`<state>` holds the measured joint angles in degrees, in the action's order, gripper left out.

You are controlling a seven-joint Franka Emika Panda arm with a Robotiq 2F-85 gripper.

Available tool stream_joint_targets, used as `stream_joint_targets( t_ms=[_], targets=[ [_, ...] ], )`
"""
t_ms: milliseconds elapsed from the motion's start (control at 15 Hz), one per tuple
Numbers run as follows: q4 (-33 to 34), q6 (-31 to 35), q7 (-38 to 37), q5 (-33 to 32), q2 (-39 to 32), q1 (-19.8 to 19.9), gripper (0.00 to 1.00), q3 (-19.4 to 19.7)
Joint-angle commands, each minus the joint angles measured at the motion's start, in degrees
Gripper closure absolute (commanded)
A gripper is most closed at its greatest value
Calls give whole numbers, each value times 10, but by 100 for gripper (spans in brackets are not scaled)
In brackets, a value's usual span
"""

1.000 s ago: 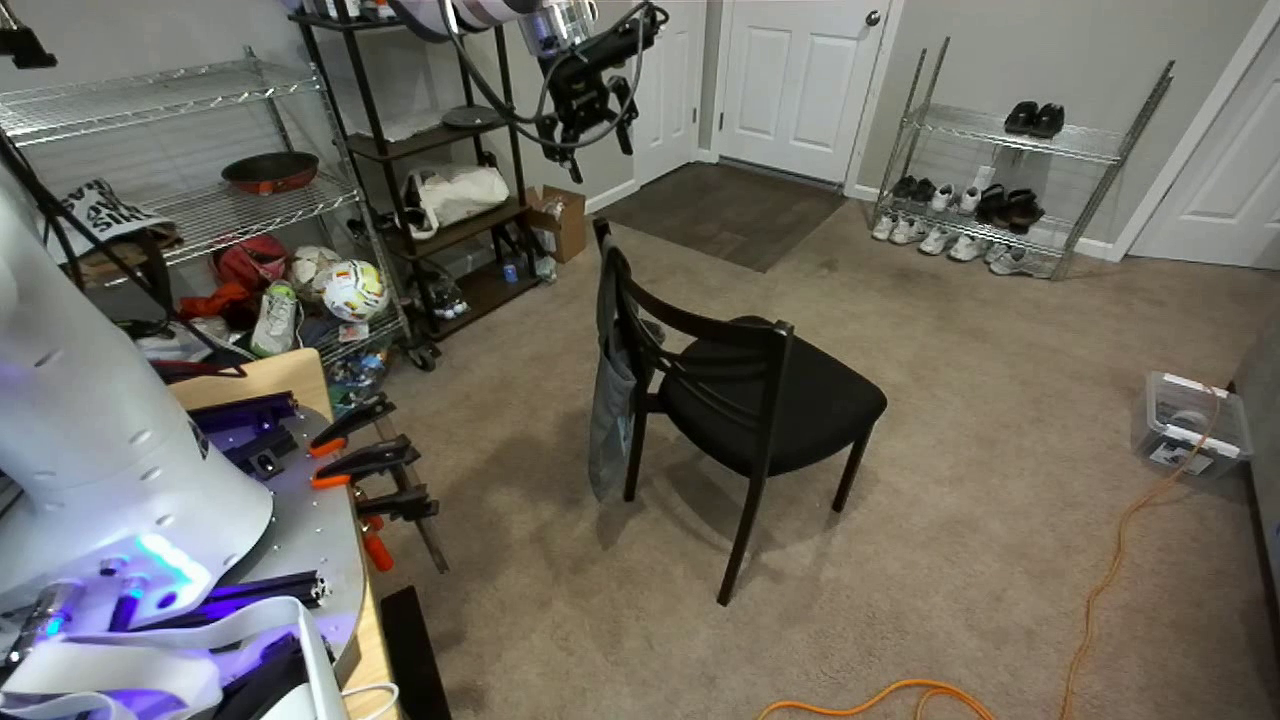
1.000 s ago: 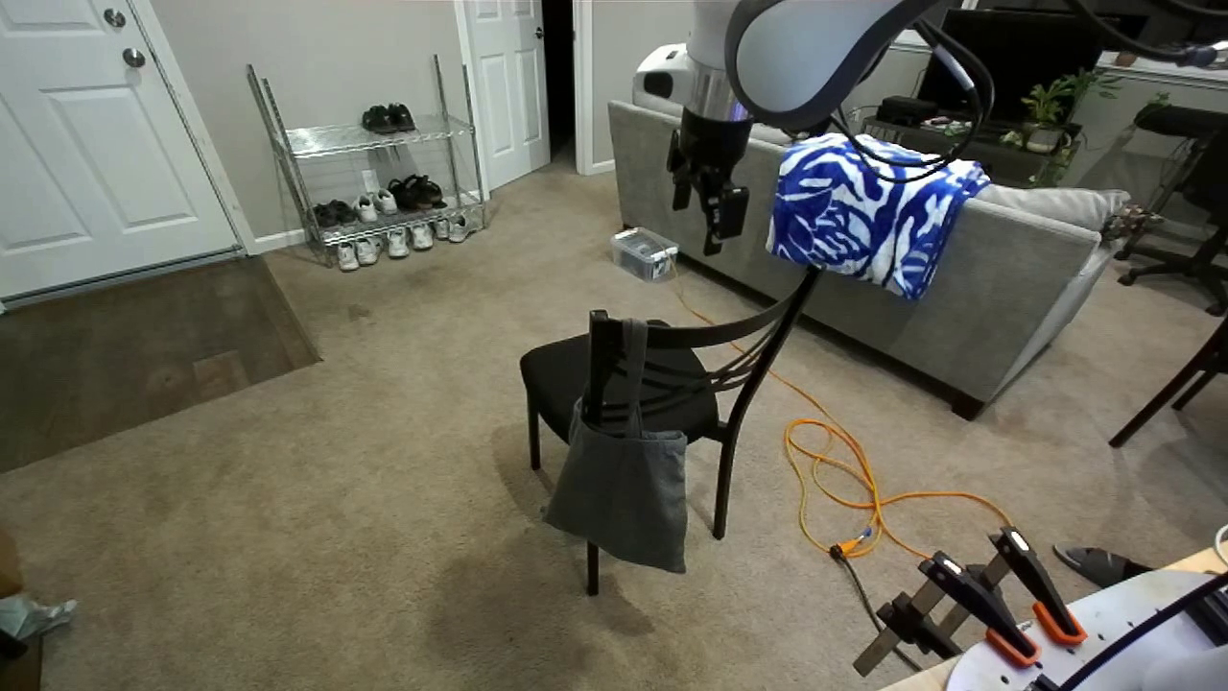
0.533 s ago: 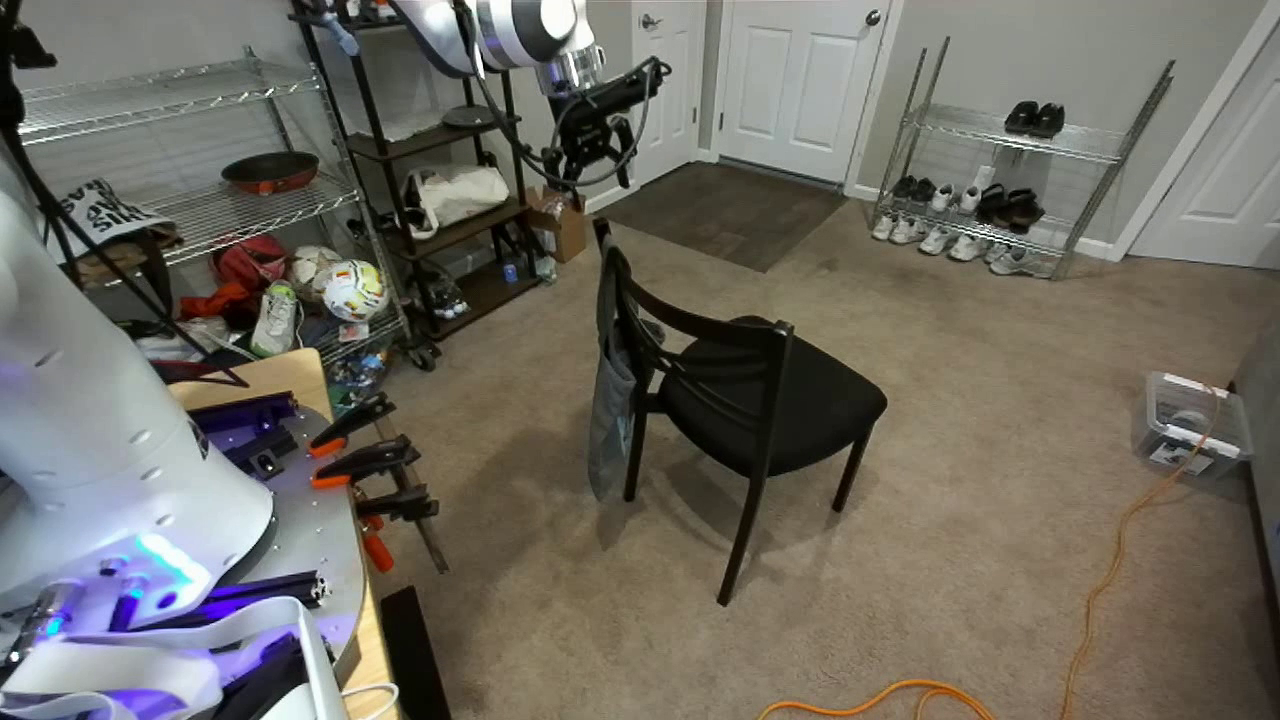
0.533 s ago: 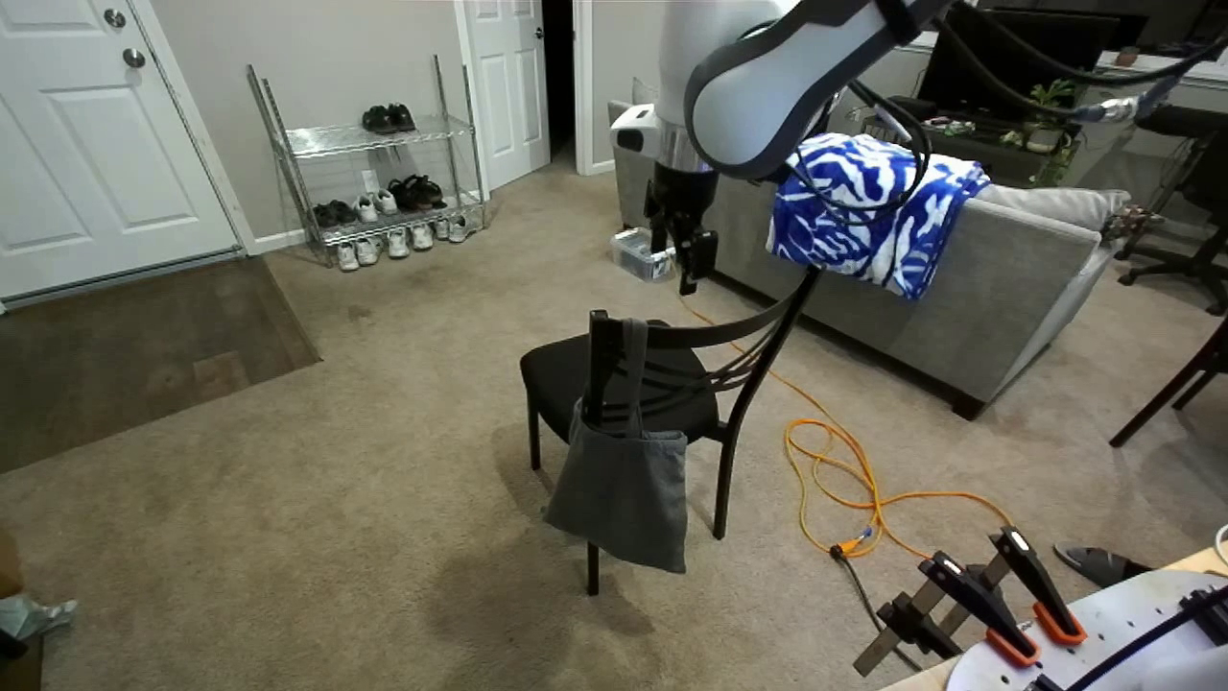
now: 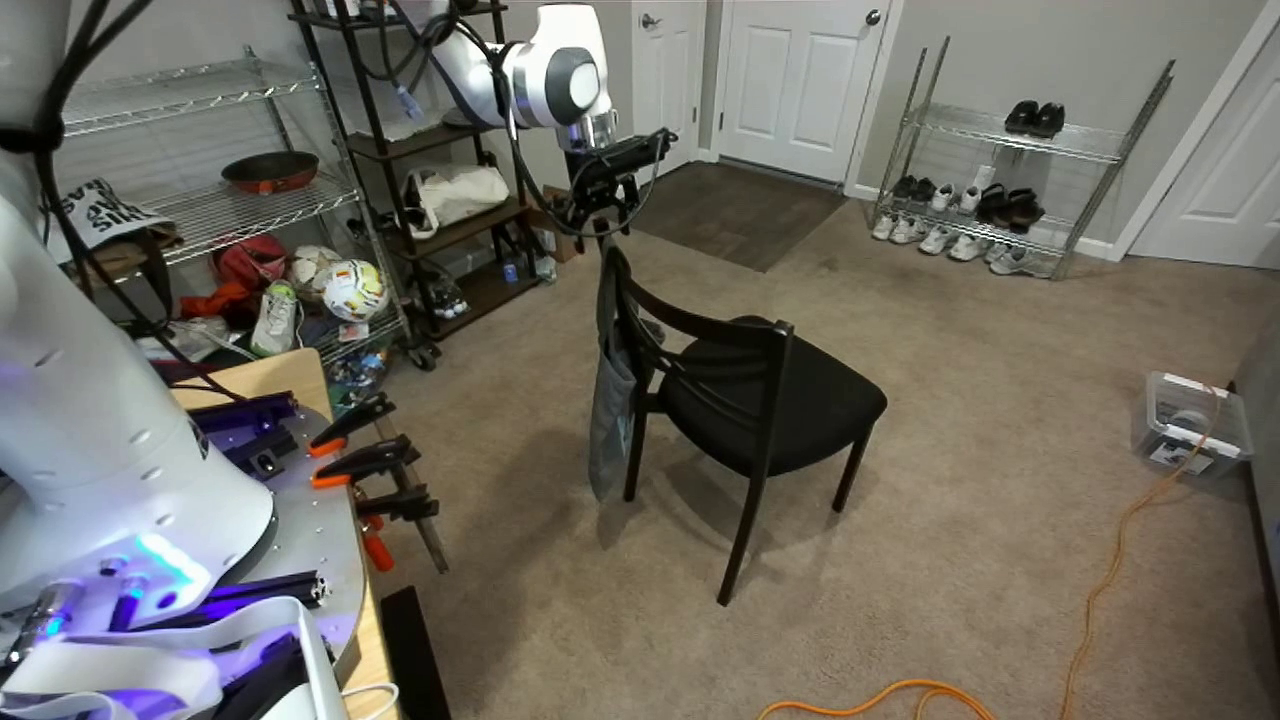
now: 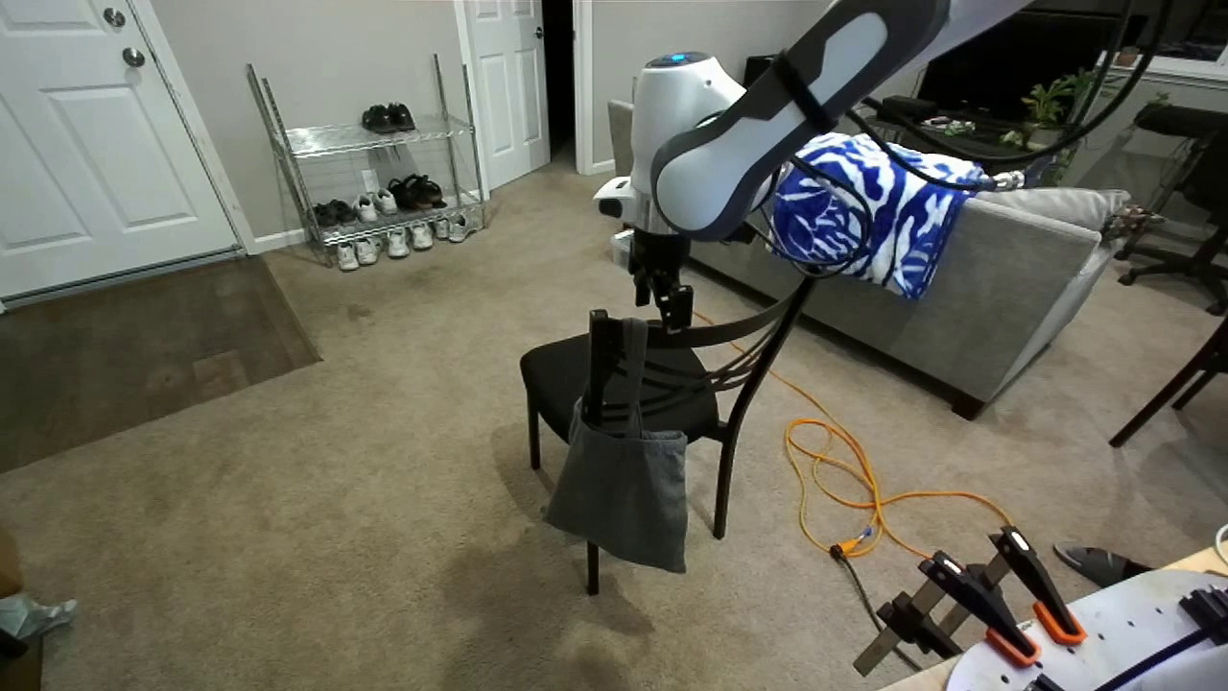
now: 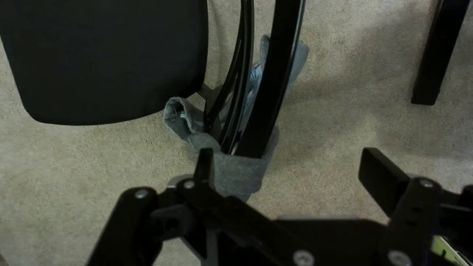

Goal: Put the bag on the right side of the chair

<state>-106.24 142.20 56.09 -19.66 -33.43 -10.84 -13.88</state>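
Spread wide and holding nothing, the gripper [image 7: 288,162] hangs just over the left end of the chair [image 5: 800,400], close to its backrest [image 6: 729,332]; whether it touches anything there cannot be told. The bag [image 6: 624,494] hangs from that same left end in both exterior views, a strap [image 6: 635,369] caught over the backrest and its long axis pointing downward. The grasp, I judge, turns on height and centring: the bag lies below the gripper, and in the wrist view it shows nearer the finger [image 7: 204,162] at that view's left. Most likely the next move calls for a short descent, shifted until the strap sits midway, then lifting it clear and carrying it across to the right post [image 5: 773,390].
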Motion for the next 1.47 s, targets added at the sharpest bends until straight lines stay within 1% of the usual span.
stream_joint_targets(
  t_ms=[0,333,933,1000,1067,1400],
  targets=[
    [31,-6,26,11,-25,4,0,-9],
    [53,4,24,5,-45,2,0,-7],
    [77,3,29,13,-72,5,0,-17],
    [78,4,31,12,-74,6,22,-18],
    [78,4,32,12,-75,6,26,-19],
    [82,2,36,12,-77,6,59,-19]
  ],
)
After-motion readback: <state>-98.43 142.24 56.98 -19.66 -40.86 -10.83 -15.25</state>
